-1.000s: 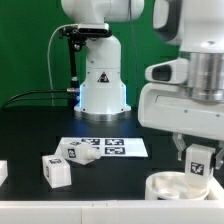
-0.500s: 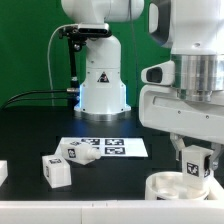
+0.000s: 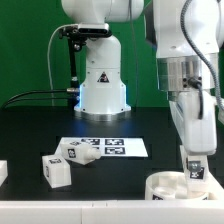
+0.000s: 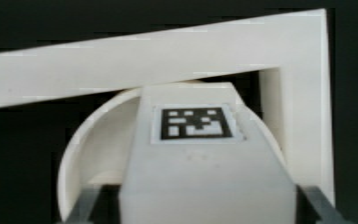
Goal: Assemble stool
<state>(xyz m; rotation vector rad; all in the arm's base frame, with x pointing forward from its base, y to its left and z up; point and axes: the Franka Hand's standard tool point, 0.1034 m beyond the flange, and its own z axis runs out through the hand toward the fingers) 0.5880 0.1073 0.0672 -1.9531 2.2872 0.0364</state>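
My gripper (image 3: 196, 160) is shut on a short white leg (image 3: 196, 170) with a black-and-white tag. It holds the leg upright in the round white seat disc (image 3: 172, 187) at the front of the exterior view's right. In the wrist view the leg (image 4: 197, 160) fills the middle with its tag facing the camera. Dark fingers (image 4: 98, 205) flank it on both sides. The seat's curved rim (image 4: 101, 135) shows behind the leg. The leg's lower end is hidden.
Two loose tagged legs (image 3: 57, 170) (image 3: 80, 152) lie on the black table at the exterior view's left, beside the marker board (image 3: 108, 147). The arm's white base (image 3: 102, 88) stands behind. A white angled bar (image 4: 158, 65) runs in front of the seat.
The hand has turned about its upright axis, now showing its narrow side, and has sunk slightly with the leg toward the seat disc. The loose legs have not moved.
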